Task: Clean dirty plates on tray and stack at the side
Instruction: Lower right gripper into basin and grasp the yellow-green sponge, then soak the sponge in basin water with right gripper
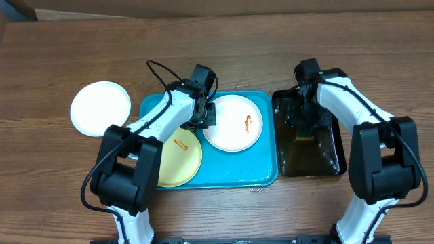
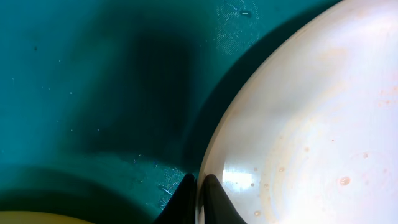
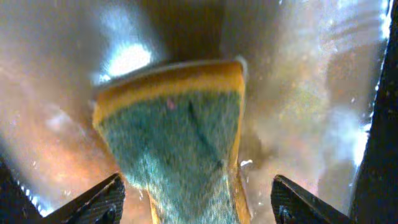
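Note:
Two dirty plates lie on the turquoise tray [image 1: 266, 173]: a white one [image 1: 234, 123] with an orange smear and a pale yellow-green one [image 1: 180, 157] with a red streak. A third white plate [image 1: 100, 108] rests on the table left of the tray. My left gripper [image 1: 205, 122] is shut on the left rim of the white plate [image 2: 311, 124], its tips [image 2: 200, 183] pinching the edge above the tray floor [image 2: 93, 93]. My right gripper [image 1: 302, 122] stands open over the black tray. A yellow and green sponge [image 3: 174, 137] lies between its spread fingers [image 3: 197, 180], loose.
The narrow black tray [image 1: 330, 159] right of the turquoise one holds shallow wet liquid [image 3: 62, 93]. The yellow-green plate's edge [image 2: 37, 219] shows at the bottom left of the left wrist view. Bare wooden table surrounds both trays.

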Available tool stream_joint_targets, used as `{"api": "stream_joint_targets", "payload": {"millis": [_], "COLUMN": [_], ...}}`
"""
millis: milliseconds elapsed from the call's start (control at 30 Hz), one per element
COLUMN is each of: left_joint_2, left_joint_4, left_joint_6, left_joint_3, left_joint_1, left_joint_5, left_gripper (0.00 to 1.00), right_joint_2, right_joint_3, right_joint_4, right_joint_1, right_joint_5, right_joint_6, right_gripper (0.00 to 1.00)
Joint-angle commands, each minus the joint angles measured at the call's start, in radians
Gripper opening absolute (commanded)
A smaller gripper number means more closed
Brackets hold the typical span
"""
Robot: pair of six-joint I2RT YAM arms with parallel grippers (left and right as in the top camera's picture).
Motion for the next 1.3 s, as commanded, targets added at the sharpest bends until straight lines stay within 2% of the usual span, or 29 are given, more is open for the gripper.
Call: {"api": "stream_joint_targets", "payload": {"millis": [0,100,133,167,200,233,267,367,400,433,467,533,767,867,900,967,1000,1033,1100,1133,1167,1200,1267], "left_joint_2": [-0.005,-0.005,-0.005,-0.005,-0.005,-0.005,-0.005,-0.005,-0.005,-0.005,-0.005,-0.005,-0.005,-0.005,-0.005,-0.005,-0.005,-0.005,-0.005,-0.005,-0.005,-0.005,-0.005], "left_joint_4": [0.000,0.000,0.000,0.000,0.000,0.000,0.000,0.000,0.000,0.000,0.000,0.000,-0.001,0.000,0.000,-0.001,-0.001,-0.001,-0.001,0.000,0.000,0.000,-0.001], "left_joint_6": [-0.013,-0.013,-0.013,-0.013,-0.013,-0.013,-0.013,-0.013,-0.013,-0.013,-0.013,-0.013,-0.013,-0.013,-0.013,-0.013,-0.013,-0.013,-0.013,-0.013,-0.013,-0.013,-0.012], "left_joint_3": [-0.021,-0.021,-0.021,-0.021,-0.021,-0.021,-0.021,-0.021,-0.021,-0.021,-0.021,-0.021,-0.021,-0.021,-0.021,-0.021,-0.021,-0.021,-0.021,-0.021,-0.021,-0.021,-0.021], "left_joint_1": [-0.001,-0.001,-0.001,-0.001,-0.001,-0.001,-0.001,-0.001,-0.001,-0.001,-0.001,-0.001,-0.001,-0.001,-0.001,-0.001,-0.001,-0.001,-0.001,-0.001,-0.001,-0.001,-0.001], "left_joint_5": [-0.029,-0.029,-0.029,-0.029,-0.029,-0.029,-0.029,-0.028,-0.028,-0.028,-0.029,-0.029,-0.029,-0.029,-0.029,-0.029,-0.029,-0.029,-0.029,-0.029,-0.029,-0.029,-0.029], "left_gripper": [0.07,0.07,0.07,0.07,0.07,0.07,0.07,0.07,0.07,0.07,0.07,0.08,0.07,0.07,0.07,0.07,0.07,0.07,0.07,0.07,0.08,0.11,0.15], "right_joint_2": [-0.019,-0.018,-0.018,-0.018,-0.018,-0.018,-0.018,-0.018,-0.018,-0.018,-0.018,-0.018,-0.018,-0.018,-0.018,-0.018,-0.018,-0.018,-0.018,-0.018,-0.018,-0.020,-0.020], "right_joint_3": [0.002,-0.002,-0.002,-0.002,-0.002,-0.002,-0.002,-0.002,-0.002,-0.002,-0.002,-0.002,-0.002,-0.002,-0.002,-0.002,-0.002,-0.002,-0.002,-0.002,0.003,0.015,0.068], "right_joint_4": [0.029,0.029,0.029,0.029,0.030,0.030,0.028,0.026,0.028,0.033,0.042,0.063,0.136,0.137,0.136,0.135,0.138,0.143,0.154,0.159,0.156,0.133,0.042], "right_joint_1": [0.000,0.000,0.000,0.000,0.000,0.000,0.000,0.000,0.000,0.000,-0.002,-0.006,-0.011,-0.011,-0.011,-0.011,-0.011,-0.011,-0.011,-0.011,-0.011,-0.011,-0.011], "right_joint_5": [0.025,0.025,0.022,0.022,0.022,0.022,0.022,0.023,0.023,0.023,0.025,0.027,0.031,0.030,0.030,0.030,0.030,0.030,0.030,0.030,0.030,0.030,0.030], "right_joint_6": [0.002,0.002,0.002,0.002,0.001,0.002,0.001,0.001,0.001,0.001,0.001,0.001,0.001,0.001,0.001,0.001,0.001,0.001,0.000,-0.008,-0.027,-0.043,-0.048], "right_gripper": [0.75,0.74,0.67,0.51,0.26,0.09,0.04,0.04,0.15,0.54,0.79,0.81,0.79,0.68,0.62,0.43,0.18,0.04,0.04,0.17,0.51,0.71,0.70]}}
